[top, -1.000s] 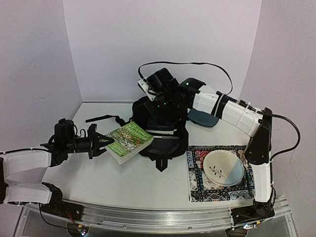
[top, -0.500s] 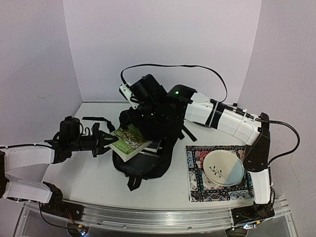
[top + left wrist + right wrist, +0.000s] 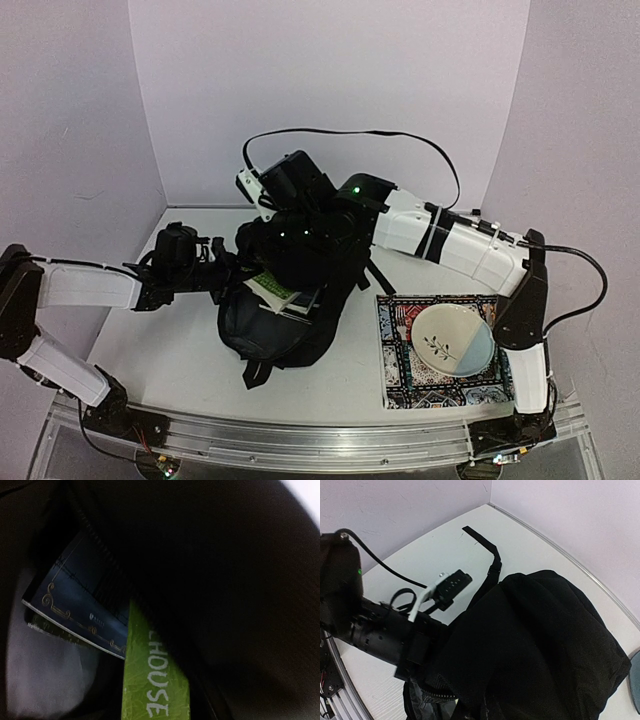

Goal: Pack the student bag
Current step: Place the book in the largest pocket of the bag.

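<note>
Top external view: student bag [image 3: 285, 335] sits mid-desk, left of centre, its upper part bunched up high and the open mouth turned toward the left arm. A green book [image 3: 272, 287] lies half in the mouth, one corner showing.

Left wrist view: dark bag interior. Green book spine [image 3: 156, 680] reads "HOUSE" and runs up from the bottom edge. A dark blue book [image 3: 80, 610] with gold scrollwork lies beside it, deeper inside.

Left end effector [image 3: 230, 278] is pushed into the bag mouth at the green book. Its fingers are hidden by fabric in all views, so I cannot tell its opening or whether it has the book.

Right end effector [image 3: 300, 225] is fully closed at the bag's top, with fabric gathered up into it; fingertips buried.

Right wrist view: black strap [image 3: 487, 550] trails out flat over the white desk [image 3: 530, 545].

To the right of the bag, apart from it, a plate [image 3: 452, 338] rests on a patterned mat [image 3: 395, 385].
</note>
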Robot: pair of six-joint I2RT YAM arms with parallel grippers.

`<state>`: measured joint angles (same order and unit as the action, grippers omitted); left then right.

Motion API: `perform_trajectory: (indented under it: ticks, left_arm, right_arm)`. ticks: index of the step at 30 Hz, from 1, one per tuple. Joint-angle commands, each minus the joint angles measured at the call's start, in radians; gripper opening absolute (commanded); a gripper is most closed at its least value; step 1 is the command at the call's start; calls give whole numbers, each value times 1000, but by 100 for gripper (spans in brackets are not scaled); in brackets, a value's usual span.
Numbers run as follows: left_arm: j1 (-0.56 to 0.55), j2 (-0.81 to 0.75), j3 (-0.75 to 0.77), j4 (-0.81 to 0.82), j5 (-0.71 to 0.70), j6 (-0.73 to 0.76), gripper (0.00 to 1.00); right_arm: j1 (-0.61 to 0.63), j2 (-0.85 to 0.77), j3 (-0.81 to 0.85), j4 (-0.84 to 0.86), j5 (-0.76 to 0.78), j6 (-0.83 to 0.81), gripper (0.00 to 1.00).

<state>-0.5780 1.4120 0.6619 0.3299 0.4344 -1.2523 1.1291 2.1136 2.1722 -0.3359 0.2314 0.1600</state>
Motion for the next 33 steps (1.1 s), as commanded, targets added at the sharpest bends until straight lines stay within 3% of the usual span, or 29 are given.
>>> perform_trajectory:
  ticks: [1,5,9,12,16,17,20,25,28,33]
  left_arm:
    - [-44,72,108,185,-130,41,0]
    - [-80,106,116,250,-273,79,0]
    - [-90,207,159,272,-278,99,0]
    - [-115,260,150,312,-319,103,0]
    - [-133,284,139,328,-345,112,4]
    - [-136,275,130,327,-348,128,8]
    - [-140,222,75,323,-362,166,32]
    - [-141,74,-27,217,-393,244,55]
    - [-141,-33,-52,70,-420,302,63]
    - [-142,-200,-41,-250,-510,393,72]
  right_arm:
    - [21,-8,11,112,-46,39,0]
    - [20,0,-12,112,-32,50,2]
    - [20,-2,-49,112,-14,60,5]
    - [17,4,-63,112,-4,65,16]
    - [11,-13,-92,110,7,67,21]
    - [8,-19,-101,109,10,66,24]
    - [-7,-63,-150,108,20,56,42]
    - [-54,-152,-246,87,-22,58,65]
    - [-81,-207,-316,82,-45,56,77]
    - [-158,-293,-442,80,-133,92,87]
